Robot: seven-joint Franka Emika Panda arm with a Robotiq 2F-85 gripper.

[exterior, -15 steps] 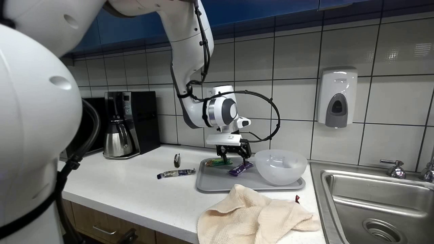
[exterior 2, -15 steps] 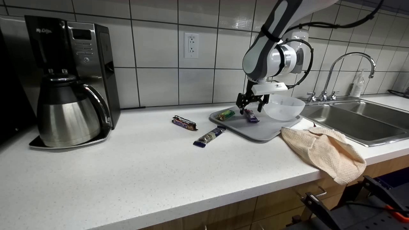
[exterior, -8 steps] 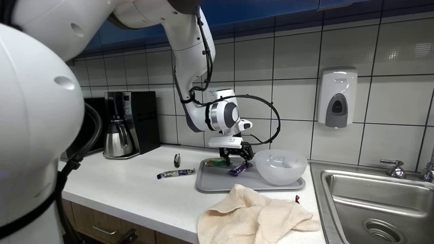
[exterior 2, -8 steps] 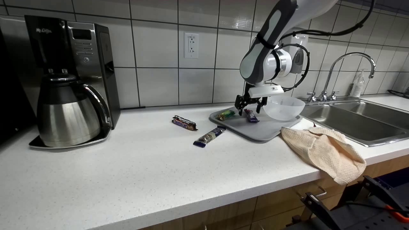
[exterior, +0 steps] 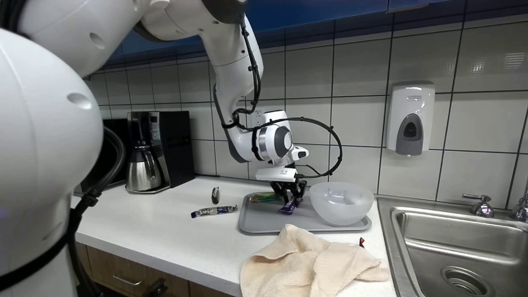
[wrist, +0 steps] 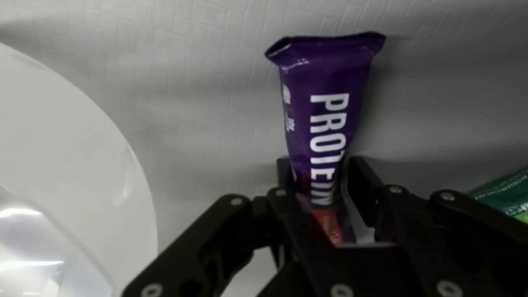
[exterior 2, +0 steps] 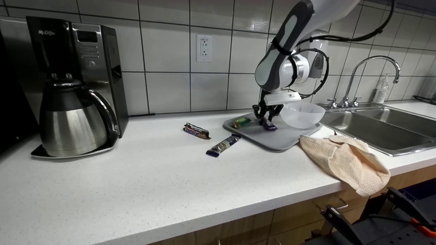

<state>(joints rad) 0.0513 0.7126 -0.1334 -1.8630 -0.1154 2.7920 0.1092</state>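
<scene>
Protein bar (wrist: 324, 128): glossy plastic film; tray (exterior: 264, 218): matt, textured; bowl (exterior: 340, 212): frosted plastic; towel (exterior: 305, 260): rough cloth; sink (exterior: 453, 239): smooth metal.

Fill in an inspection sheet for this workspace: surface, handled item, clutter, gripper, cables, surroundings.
Surface: white counter carrying a gray tray.
Handled item: purple protein bar, on the tray.
Clutter: green-wrapped bar and translucent bowl, on the tray; brown-wrapped bar, blue-ended bar, beige cloth, on the counter; small red object by the cloth, too small to identify.
Gripper: closing on the purple protein bar.
Cables: black cable looping out from the arm.
Surroundings: tiled wall, coffee maker, soap dispenser, steel sink.
</scene>
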